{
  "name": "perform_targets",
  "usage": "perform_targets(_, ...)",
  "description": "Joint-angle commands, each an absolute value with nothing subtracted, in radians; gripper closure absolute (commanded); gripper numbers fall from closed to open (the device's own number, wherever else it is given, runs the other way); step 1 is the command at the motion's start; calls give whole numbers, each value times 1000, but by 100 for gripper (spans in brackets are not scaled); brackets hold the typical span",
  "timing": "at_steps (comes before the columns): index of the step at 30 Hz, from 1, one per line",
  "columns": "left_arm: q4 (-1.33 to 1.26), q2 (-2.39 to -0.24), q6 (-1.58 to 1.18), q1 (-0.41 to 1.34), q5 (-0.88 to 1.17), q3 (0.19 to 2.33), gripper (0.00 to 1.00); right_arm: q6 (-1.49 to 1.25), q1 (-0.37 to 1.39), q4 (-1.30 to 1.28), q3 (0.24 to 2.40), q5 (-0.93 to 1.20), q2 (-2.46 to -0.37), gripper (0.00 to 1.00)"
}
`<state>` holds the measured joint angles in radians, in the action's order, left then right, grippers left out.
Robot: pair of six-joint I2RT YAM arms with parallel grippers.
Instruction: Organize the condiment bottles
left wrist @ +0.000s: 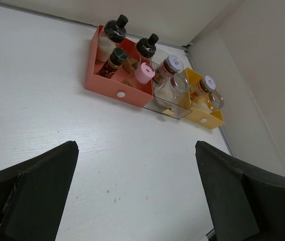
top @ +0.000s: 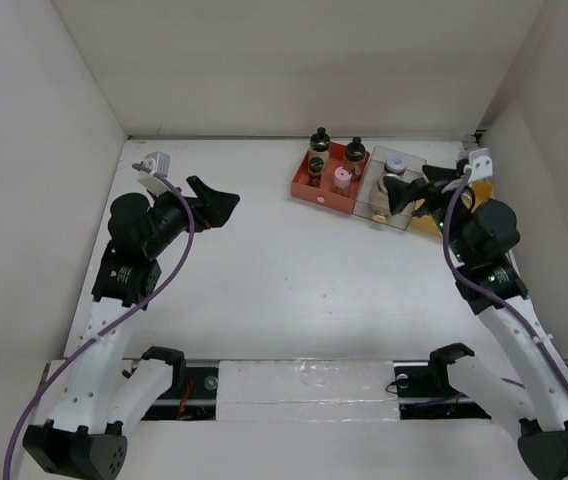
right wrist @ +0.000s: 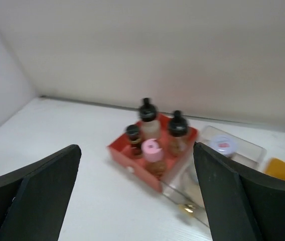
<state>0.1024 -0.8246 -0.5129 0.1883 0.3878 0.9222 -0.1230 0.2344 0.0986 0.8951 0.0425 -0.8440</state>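
Observation:
The condiment bottles stand in three trays at the back right. The red tray (top: 309, 187) (left wrist: 102, 84) (right wrist: 122, 154) holds three black-capped bottles (top: 318, 141) (left wrist: 115, 30) (right wrist: 147, 111) and a pink-capped one (top: 342, 177) (left wrist: 144, 73) (right wrist: 152, 148). In the clear tray (top: 377, 211) (left wrist: 168, 109) sit a lilac-lidded jar (top: 396, 161) (left wrist: 171, 65) (right wrist: 223, 145) and a wider clear jar (left wrist: 178, 84). Two more jars (left wrist: 207, 83) stand in the yellow tray (left wrist: 202, 118). My left gripper (top: 216, 204) (left wrist: 136, 148) is open and empty, left of the trays. My right gripper (top: 414, 188) (right wrist: 136, 149) is open over the clear and yellow trays, holding nothing.
White walls close in the table on the left, back and right. The yellow tray (top: 426, 225) lies close to the right wall, mostly hidden under my right arm in the top view. Both arm bases sit at the near edge.

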Motion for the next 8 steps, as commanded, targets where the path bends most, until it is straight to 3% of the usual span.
perform_targets(1,40,-821,-508,190,377,914,0,-100,339,140,836,74,-841,1)
perform_targets(8,40,-821,-508,190,367,914,0,-28,558,68,824,-1,-868,1)
